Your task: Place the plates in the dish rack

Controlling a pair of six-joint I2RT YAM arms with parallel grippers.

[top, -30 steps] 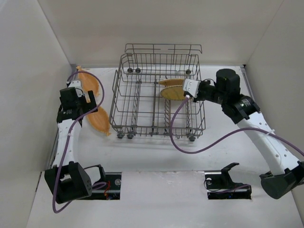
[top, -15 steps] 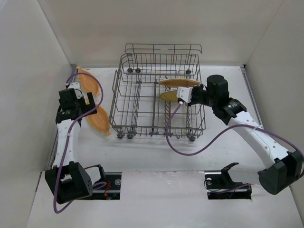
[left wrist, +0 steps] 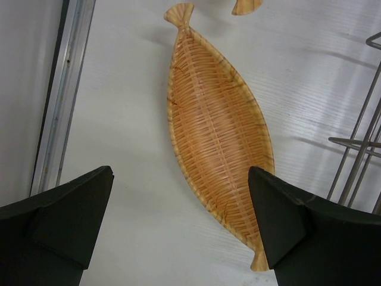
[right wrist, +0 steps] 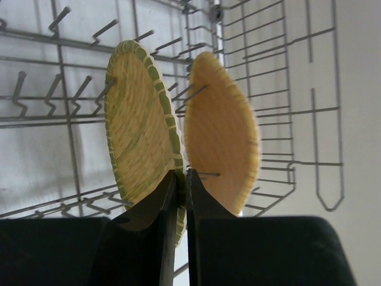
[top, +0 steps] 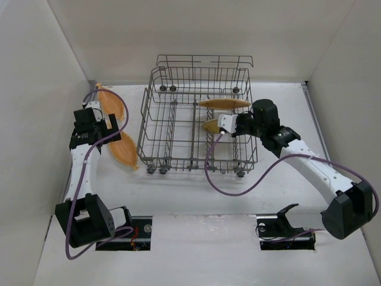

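The grey wire dish rack [top: 178, 128] stands mid-table. My right gripper [top: 225, 124] is shut on the rim of the round yellowish woven plate [top: 211, 126], holding it on edge among the tines; the right wrist view shows the gripper [right wrist: 183, 179] and this plate [right wrist: 140, 134]. The rounded-rectangular plate [top: 224, 103] stands on edge in the rack right beside it [right wrist: 221, 134]. Two leaf-shaped plates lie flat left of the rack, one far [top: 112, 104] and one near [top: 123, 150]. My left gripper [top: 95, 128] is open and empty above the near leaf plate [left wrist: 217, 134].
The left side wall and a metal rail [left wrist: 62, 95] run close to the leaf plates. The rack's wires [left wrist: 357, 155] are just right of the left gripper. The far leaf plate's tip [left wrist: 247, 6] shows at the top of the left wrist view. Purple cables trail from both arms.
My right arm has moved left and lower, carrying the round plate deeper between the tines and more on edge. My left gripper has shifted slightly away from me, still open.
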